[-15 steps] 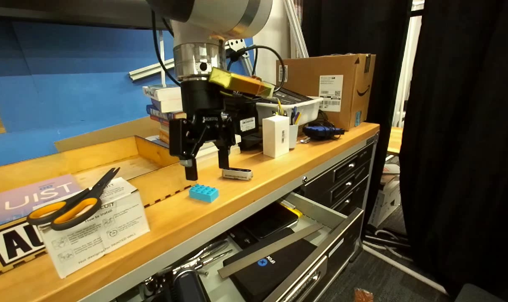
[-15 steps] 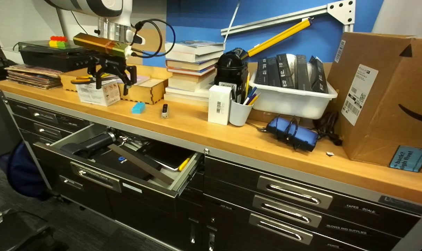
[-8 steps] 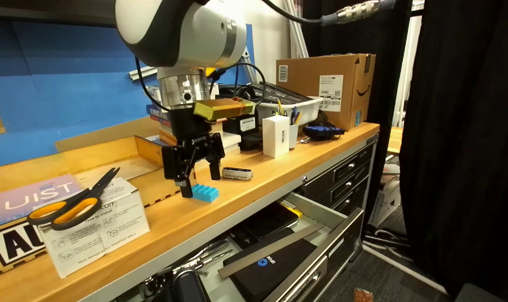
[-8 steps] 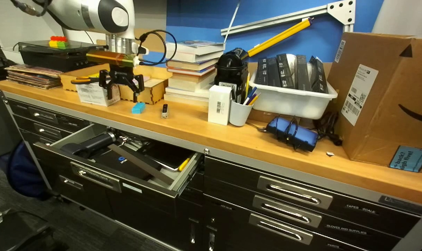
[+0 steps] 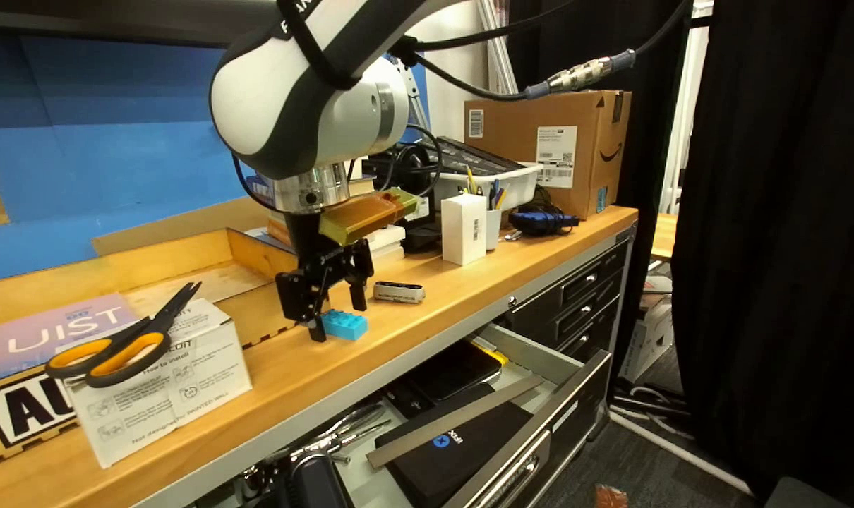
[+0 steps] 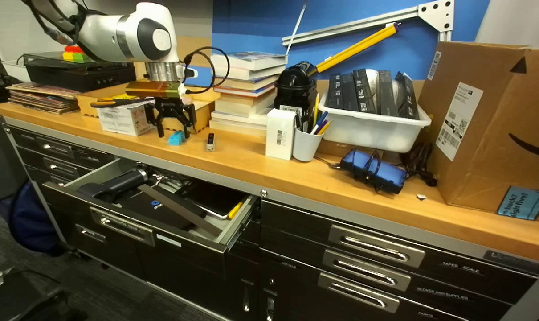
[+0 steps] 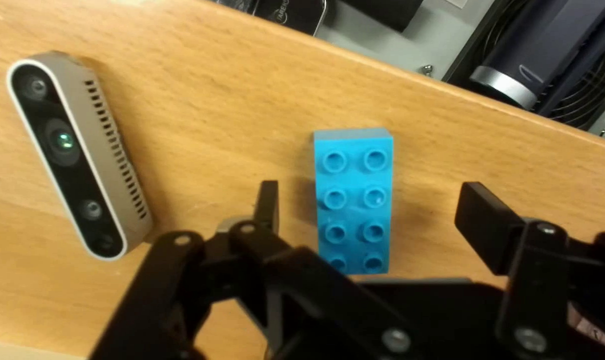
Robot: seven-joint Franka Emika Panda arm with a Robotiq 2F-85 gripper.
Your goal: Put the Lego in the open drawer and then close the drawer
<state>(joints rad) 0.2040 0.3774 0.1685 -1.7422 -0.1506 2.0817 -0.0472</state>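
Observation:
The light-blue Lego point(image 5: 348, 327) lies studs up on the wooden worktop, near its front edge. It also shows in the other views point(image 6: 176, 139) point(image 7: 355, 205). My gripper point(image 5: 338, 317) is open and low over the Lego, with one finger on each side of it. In the wrist view the Lego stands between the spread fingers point(image 7: 370, 205), with a gap on both sides, wider on the right. Part of its near end is hidden by the gripper linkage. The drawer point(image 6: 185, 238) is pulled open below the worktop, with its dark front and silver handle showing.
A small grey camera-like block point(image 7: 77, 155) lies beside the Lego. A white box with scissors point(image 5: 166, 395) and a wooden tray point(image 5: 250, 254) stand close by. The drawer holds a black iFixit case point(image 5: 462, 444), a metal strip and tools. A white box point(image 6: 280, 133) stands further along.
My gripper has come down from above the worktop and moved over the Lego, so its fingers now stand on both sides of it. The Lego and drawer have not moved.

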